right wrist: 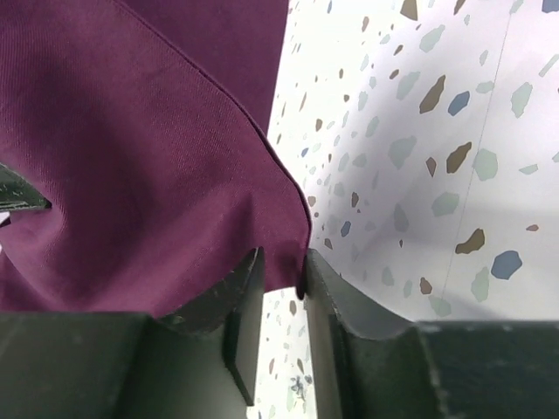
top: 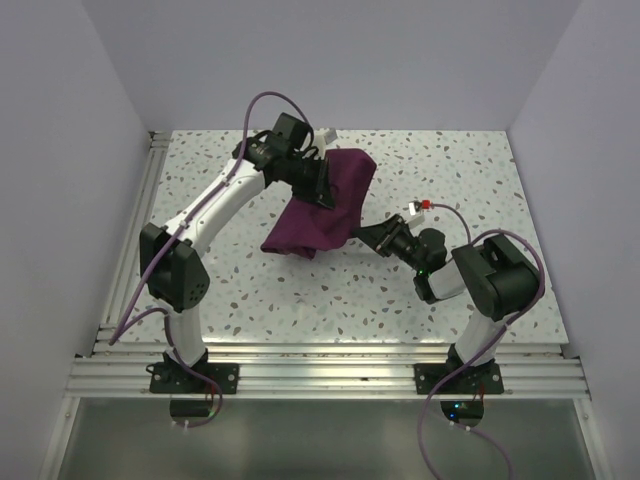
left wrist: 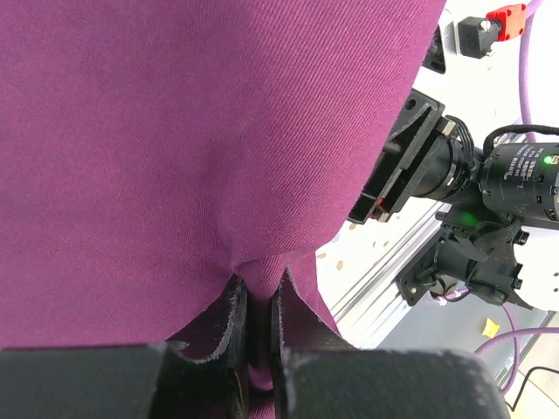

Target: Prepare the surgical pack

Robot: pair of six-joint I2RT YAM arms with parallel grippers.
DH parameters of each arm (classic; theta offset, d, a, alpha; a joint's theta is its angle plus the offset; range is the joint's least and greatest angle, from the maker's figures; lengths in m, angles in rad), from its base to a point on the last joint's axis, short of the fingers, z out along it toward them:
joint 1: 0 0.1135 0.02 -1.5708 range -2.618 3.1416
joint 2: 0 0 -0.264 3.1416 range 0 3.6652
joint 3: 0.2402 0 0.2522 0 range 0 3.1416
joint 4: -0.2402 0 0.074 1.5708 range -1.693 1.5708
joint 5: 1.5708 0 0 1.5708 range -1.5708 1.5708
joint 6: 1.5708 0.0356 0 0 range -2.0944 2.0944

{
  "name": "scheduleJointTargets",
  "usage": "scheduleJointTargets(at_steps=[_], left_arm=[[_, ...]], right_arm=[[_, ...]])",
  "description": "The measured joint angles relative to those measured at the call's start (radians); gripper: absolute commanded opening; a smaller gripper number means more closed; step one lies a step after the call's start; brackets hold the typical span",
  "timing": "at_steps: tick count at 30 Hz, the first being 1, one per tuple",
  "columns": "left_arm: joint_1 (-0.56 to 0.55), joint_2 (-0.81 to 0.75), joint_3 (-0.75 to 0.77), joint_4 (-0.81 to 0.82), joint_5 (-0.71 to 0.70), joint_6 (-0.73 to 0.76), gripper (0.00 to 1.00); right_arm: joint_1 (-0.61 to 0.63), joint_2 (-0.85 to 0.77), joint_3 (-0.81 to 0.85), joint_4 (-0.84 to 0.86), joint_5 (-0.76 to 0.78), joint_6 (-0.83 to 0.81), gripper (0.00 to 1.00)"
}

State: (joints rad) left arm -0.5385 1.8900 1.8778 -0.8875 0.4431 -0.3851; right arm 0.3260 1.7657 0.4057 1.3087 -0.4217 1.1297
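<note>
Firmly, left tool [left wrist: 259, 292] clamps the surgical pack [left wrist: 218, 131]; right tool [right wrist: 279, 272] straddles its edge, jaws narrowly apart.

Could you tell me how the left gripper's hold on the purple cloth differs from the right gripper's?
The left gripper is pinched on a fold of the surgical pack; the right gripper shows a gap between its jaws, the cloth's edge in it. The left gripper holds the far, upper part; the right gripper is at the near right edge. Both have cloth between their jaws.
</note>
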Motion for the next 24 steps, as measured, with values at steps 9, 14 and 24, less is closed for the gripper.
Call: scheduleJointTargets(at_steps=[9,14,24], left_arm=[[0.001,0.0,0.0,-0.005,0.0,0.0,0.0],[0.001,0.0,0.0,-0.005,-0.001,0.0,0.0],[0.001,-0.002,-0.011,0.01,0.0,-0.001,0.0]], right_arm=[[-0.001,0.006,0.001,0.002,-0.001,0.012,0.0],[-0.002,0.034,0.008,0.0,0.007,0.01,0.0],[0.054,0.135,0.153,-0.036,0.037,-0.001,0.0]])
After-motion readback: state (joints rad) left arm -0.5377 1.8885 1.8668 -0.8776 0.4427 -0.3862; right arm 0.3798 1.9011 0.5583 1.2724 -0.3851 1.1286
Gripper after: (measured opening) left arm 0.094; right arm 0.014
